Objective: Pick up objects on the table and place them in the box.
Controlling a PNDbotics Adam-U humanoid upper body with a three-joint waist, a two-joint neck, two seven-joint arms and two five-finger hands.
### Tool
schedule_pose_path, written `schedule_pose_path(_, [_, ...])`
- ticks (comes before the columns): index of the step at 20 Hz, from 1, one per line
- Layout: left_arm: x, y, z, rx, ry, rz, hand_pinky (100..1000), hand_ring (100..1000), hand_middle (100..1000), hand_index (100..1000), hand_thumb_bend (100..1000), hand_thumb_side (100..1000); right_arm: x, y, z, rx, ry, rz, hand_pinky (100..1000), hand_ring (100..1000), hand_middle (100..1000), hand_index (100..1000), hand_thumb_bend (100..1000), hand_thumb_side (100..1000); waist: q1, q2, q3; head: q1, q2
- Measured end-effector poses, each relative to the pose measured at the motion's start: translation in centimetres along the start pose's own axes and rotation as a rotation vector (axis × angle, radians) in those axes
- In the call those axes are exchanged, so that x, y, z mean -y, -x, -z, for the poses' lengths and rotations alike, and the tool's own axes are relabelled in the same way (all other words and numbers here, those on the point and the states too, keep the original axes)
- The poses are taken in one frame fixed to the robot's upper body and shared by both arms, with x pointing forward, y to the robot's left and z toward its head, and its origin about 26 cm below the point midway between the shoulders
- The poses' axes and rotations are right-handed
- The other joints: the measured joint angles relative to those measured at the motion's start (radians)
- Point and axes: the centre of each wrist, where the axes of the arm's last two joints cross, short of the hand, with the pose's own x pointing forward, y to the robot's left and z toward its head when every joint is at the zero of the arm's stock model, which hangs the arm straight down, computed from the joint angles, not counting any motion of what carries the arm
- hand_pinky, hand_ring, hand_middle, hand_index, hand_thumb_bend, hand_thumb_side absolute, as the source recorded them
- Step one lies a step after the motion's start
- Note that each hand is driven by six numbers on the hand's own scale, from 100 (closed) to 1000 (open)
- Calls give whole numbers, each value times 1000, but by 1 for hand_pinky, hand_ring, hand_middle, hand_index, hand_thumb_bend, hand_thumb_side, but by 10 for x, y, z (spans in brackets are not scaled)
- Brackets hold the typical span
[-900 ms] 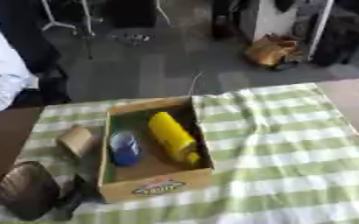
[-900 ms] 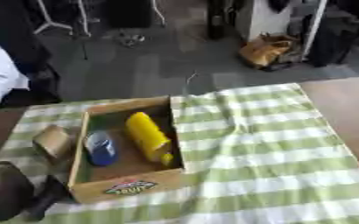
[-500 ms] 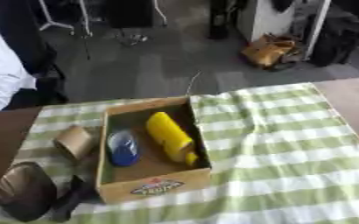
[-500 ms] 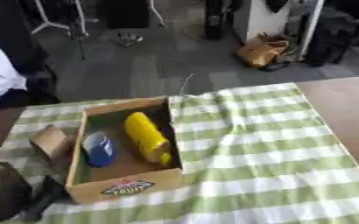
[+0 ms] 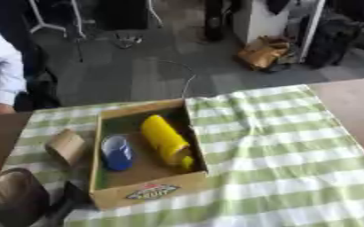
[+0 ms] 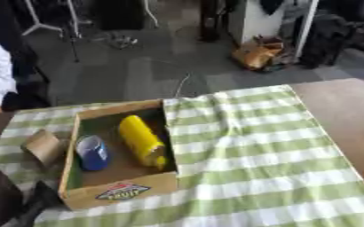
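Cardboard box [image 5: 148, 191] sits left of centre in the frame on a green-and-white striped cloth [image 5: 286, 150] that covers most of the tabletop [image 5: 354, 106]; bare brown wood shows at the right edge and at the far left. The box is open-topped, with a printed label on its near wall.

Inside the box, two items, the yellow one lying on its side, the blue one upright:
- yellow cylinder [image 5: 166, 142], long, running from the far middle toward the near right corner, close against the right wall.
- blue can [image 5: 116, 153], shorter, in the left half of the box, just beside the yellow cylinder; whether the two touch cannot be told.

Outside the box: a small tan cardboard piece [image 5: 65, 146] rests on the cloth just beside the box's left wall, apparently a short tube or folded flap; its exact shape is unclear.

Left hand: cannot tell whether it shows. A dark rounded mass [image 5: 18, 201] is at the lower left corner of the frame, near the box's near left corner. State of the fingers: cannot tell, the shape is too blurred to make any out. Whether the hand holds anything cannot be told either.

Right hand: shows in neither view.

Far side, upper left of the frame: a person's white sleeve [image 5: 2, 71], clear of the box.
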Motion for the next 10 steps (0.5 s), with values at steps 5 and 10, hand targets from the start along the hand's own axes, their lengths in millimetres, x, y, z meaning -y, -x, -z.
schedule_pose_path(5, [-6, 3, -2, -12, 21, 83, 930, 962, 931, 932, 100, 1000, 0, 0, 0, -1, 0, 0, 809, 992, 921, 925, 100, 1000, 0, 0, 1, 38, 0])
schedule_pose_path(10, [-9, 4, -3, -48, 82, 188, 933, 970, 946, 937, 100, 1000, 1, 0, 0, -4, 3, 1, 810, 992, 920, 925, 100, 1000, 1, -7, 6, 95, 1])
